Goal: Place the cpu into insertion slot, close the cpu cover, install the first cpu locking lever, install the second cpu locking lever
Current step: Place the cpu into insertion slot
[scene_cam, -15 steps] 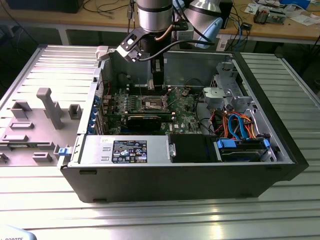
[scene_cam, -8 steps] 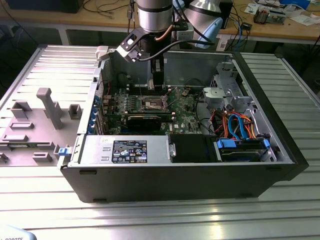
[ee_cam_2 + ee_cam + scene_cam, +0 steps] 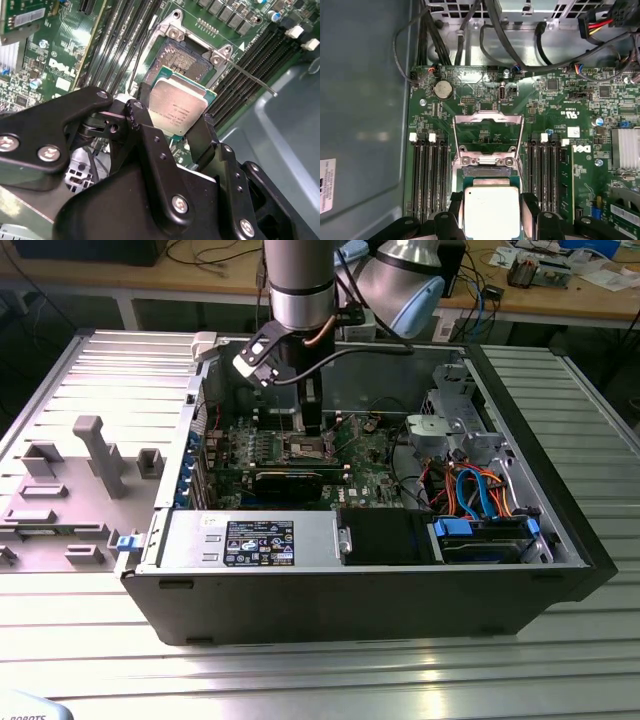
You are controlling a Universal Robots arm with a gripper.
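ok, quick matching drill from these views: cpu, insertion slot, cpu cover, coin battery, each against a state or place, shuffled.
1. cpu
2. insertion slot
3. cpu cover
4. coin battery

A. swung open, off the slot
B. pin field bare, no chip seated
C. round, silver, set in the green board
D. clamped in the gripper, just above the slot

Pairs: 1-D, 2-B, 3-A, 4-C.

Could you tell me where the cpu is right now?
In the second wrist view the cpu sits clamped in the gripper, right by the uncovered insertion slot.
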